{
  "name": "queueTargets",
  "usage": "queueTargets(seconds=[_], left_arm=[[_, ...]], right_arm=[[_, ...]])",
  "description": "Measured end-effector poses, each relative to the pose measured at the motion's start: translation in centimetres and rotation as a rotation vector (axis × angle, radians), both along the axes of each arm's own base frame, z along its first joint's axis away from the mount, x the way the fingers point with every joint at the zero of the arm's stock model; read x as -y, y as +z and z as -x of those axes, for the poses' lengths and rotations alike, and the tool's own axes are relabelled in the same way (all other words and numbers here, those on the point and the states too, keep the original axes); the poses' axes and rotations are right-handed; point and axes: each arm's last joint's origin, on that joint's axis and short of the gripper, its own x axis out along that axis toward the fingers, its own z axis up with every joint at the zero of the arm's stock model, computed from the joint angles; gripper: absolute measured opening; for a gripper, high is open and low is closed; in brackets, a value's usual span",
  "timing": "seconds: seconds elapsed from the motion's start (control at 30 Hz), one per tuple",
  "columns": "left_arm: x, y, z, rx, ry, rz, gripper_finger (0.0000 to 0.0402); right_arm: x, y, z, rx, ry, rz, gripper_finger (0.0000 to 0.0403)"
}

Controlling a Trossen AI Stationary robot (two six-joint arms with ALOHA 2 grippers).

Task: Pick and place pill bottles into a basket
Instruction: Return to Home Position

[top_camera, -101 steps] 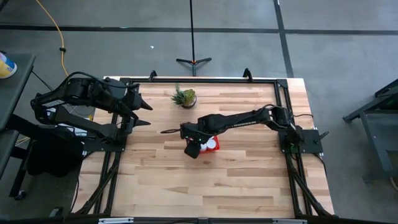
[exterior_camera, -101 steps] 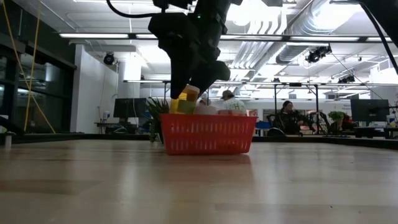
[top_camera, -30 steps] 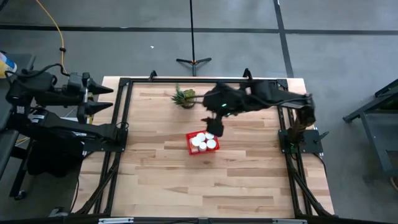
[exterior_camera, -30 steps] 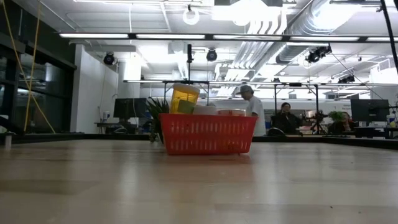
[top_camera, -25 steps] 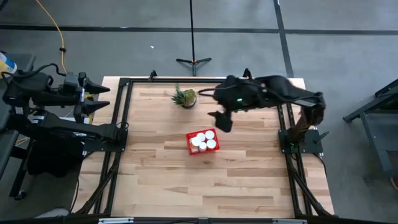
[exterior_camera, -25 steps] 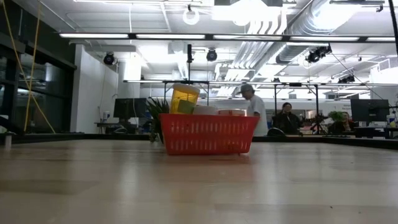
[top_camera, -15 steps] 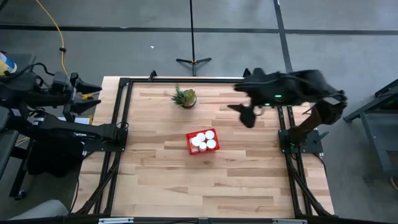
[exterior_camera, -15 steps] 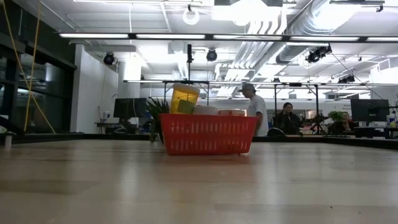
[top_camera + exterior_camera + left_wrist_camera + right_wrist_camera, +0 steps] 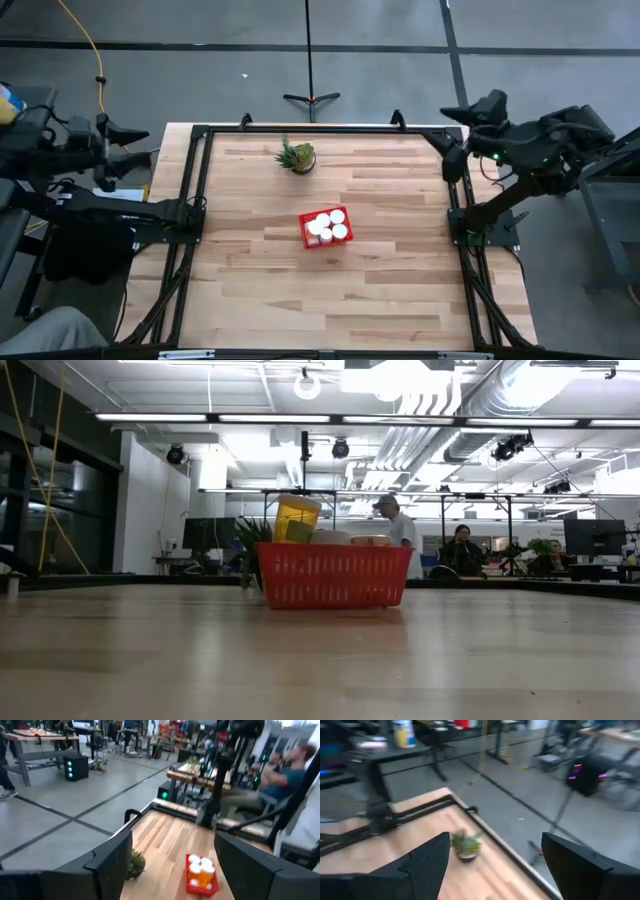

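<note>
Small red rectangular mesh-sided plastic basket (image 9: 304,233) sits about mid-table on the pale wooden table (image 9: 380,290), nearer than the spiky green potted plant (image 9: 297,156). White-capped pill bottles (image 9: 325,227) are packed inside it; one orange-bodied bottle (image 9: 295,520) rises above the rim. Left gripper (image 9: 140,143) is off the table's left edge, fingers spread, holding nothing. Right gripper (image 9: 447,138) is at the far right corner, likewise spread and empty.

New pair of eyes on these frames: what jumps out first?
The red basket at the table's middle, pill bottles packed inside with white caps up; in the low view one orange bottle stands above the rim. Both arms sit out at the table's sides, left gripper and right gripper open and empty. A small potted plant stands behind the basket, near the far edge.
</note>
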Motion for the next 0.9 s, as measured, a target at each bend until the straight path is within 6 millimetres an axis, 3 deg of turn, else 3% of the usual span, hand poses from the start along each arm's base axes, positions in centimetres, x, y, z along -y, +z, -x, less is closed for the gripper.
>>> queueTargets(seconds=[0.13, 0.23, 0.37, 0.47, 0.7, 0.9], left_arm=[[0.0, -0.7, -1.6, -0.041, -0.007, -0.043, 0.0317], [0.2, -0.9, -2.9, -0.031, -0.076, -0.089, 0.0317], [0.5, -0.3, -3.4, 0.025, -0.187, -0.153, 0.0317], [0.6, 0.0, -3.0, 0.08, -0.231, -0.177, 0.0317], [0.7, -0.9, -1.7, 0.151, -0.241, -0.164, 0.0317], [0.7, -2.9, -2.3, 0.126, -0.244, -0.148, 0.0317]], right_arm=[[0.0, -0.8, 0.1, -0.028, -0.108, 0.087, 0.0305], [-0.4, -1.7, -0.2, -0.062, -0.088, 0.153, 0.0305], [-0.6, -3.3, -0.3, 0.015, -0.045, 0.094, 0.0305], [-0.6, -4.7, 0.3, 0.133, 0.085, 0.02, 0.0305], [-0.1, -9.9, 2.8, 0.553, 0.503, -0.047, 0.0305], [0.8, -15.1, 4.6, 0.667, 0.538, -0.123, 0.0305]])
